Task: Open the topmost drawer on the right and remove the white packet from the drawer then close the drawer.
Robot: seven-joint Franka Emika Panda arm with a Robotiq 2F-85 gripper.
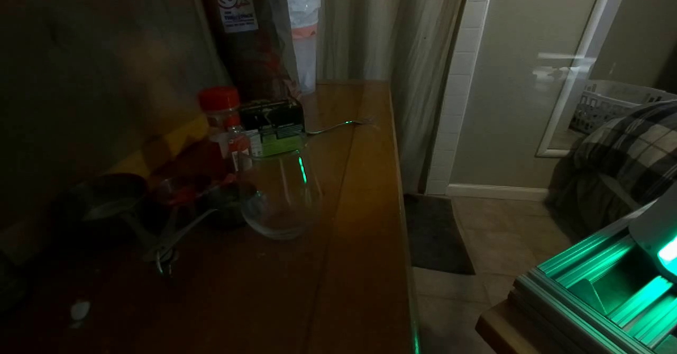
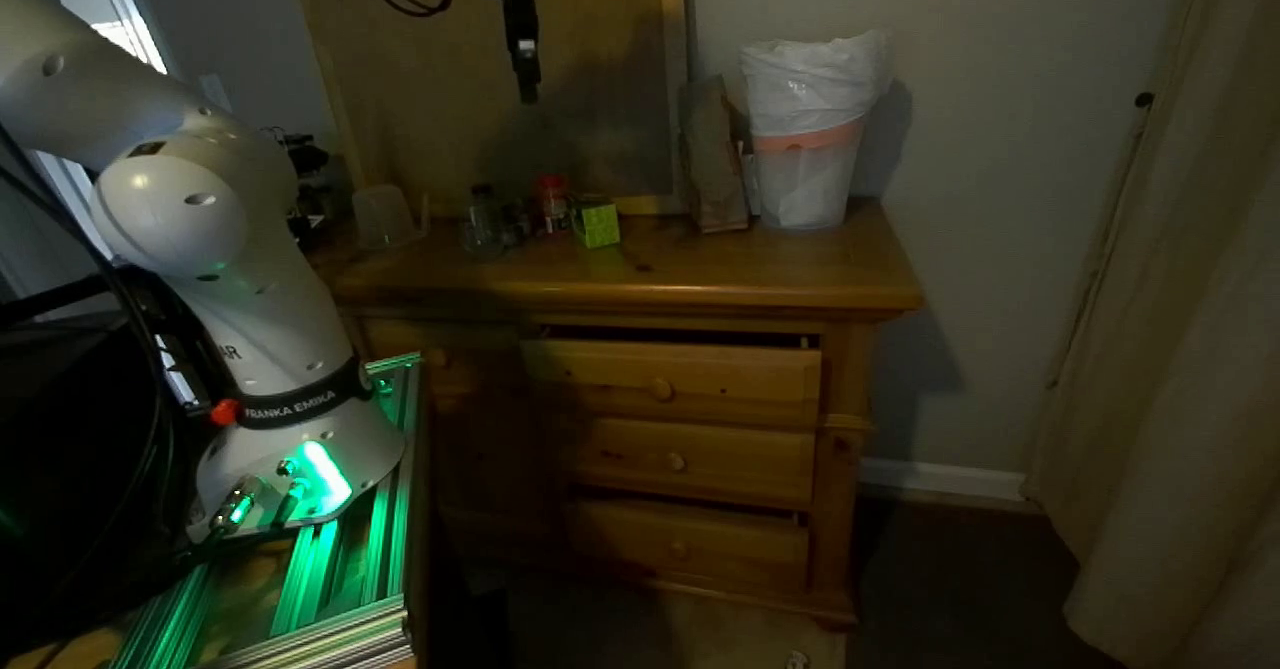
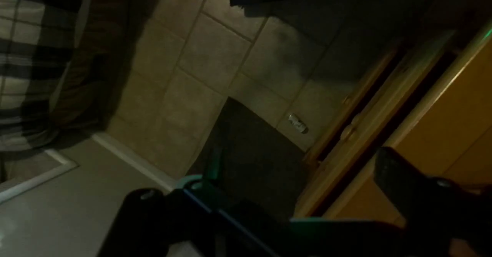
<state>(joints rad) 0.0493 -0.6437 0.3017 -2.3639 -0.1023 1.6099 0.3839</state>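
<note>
Jaws spread wide, nothing between them, hanging high, touching nothing. Tiled floor [image 3: 215,53] below, in my wrist view. Next, the wooden dresser [image 2: 760,261], well below the jaws. Its topmost drawer [image 2: 705,374] on the right stands ajar, dark slot above the front; I can't see inside. Smallest: whitish marked piece [image 3: 298,123] lying on the floor; can't tell whether that's the packet. My judgement: opening still to do, packet's removal unconfirmed, closing left to do.
</note>
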